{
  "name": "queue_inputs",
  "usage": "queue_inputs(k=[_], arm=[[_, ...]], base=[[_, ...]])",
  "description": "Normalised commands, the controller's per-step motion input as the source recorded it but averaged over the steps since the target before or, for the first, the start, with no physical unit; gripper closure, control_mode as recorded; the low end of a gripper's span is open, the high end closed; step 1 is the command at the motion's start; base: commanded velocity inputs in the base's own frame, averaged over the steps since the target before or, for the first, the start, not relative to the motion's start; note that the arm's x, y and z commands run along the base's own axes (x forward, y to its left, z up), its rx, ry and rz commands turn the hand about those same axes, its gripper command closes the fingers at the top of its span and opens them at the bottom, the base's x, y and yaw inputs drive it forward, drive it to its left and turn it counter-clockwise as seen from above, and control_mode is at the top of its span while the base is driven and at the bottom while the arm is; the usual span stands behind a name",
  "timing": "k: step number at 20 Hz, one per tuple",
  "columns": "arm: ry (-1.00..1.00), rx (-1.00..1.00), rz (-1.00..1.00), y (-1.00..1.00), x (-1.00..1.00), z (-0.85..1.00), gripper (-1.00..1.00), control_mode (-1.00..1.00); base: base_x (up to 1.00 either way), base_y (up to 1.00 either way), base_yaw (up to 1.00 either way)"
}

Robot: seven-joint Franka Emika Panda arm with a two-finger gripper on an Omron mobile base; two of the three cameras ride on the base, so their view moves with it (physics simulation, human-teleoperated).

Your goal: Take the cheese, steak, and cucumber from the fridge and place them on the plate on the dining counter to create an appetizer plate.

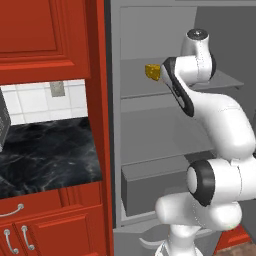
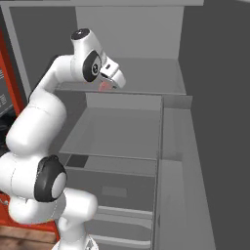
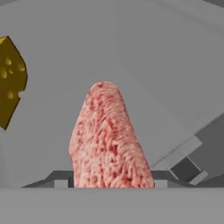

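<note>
Fridge (image 1: 150, 165) is standing open, grey shelves exposed; the arm is reaching into the upper shelf (image 2: 146, 78) from the base.

Upper shelf contents: cheese (image 1: 153, 71), a yellow-orange wedge with darker holes, is sitting on the shelf at about 9 o'clock from the hand in the left base view, apart from it; steak (image 3: 109, 140), pinkish-red with pale marbling, is lying on the same shelf directly under the hand.

In the hand view the steak is rising from 6 o'clock toward the centre, between the two dark finger tips; cheese (image 3: 11, 81) is showing at 9 o'clock, well apart from the steak.

Gripper (image 2: 106, 86) is bracketing the steak (image 2: 105, 86), whose pink edge is peeking out below the hand in the right base view; whether the jaws are clamping it or merely straddling it, cannot tell.

Lower shelves and drawer (image 2: 122, 193) are showing plain grey.
</note>
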Motion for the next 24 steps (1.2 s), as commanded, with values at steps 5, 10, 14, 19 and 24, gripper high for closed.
queue_inputs(k=[5,10,14,19,24], arm=[[-0.01,0.00,0.01,0.36,-1.00,0.11,1.00,-1.00],[0.05,0.01,0.03,0.19,-1.00,0.01,1.00,-1.00],[0.14,0.02,0.05,0.06,-1.00,0.00,1.00,-1.00],[0.20,0.01,0.06,0.00,-0.80,-0.09,1.00,-1.00],[0.27,0.02,0.03,0.00,-0.12,-0.09,1.00,-1.00]], base=[[0.00,0.00,0.00],[0.00,0.00,0.00],[0.00,0.00,0.00],[0.00,0.00,0.00],[0.00,0.00,0.00]])
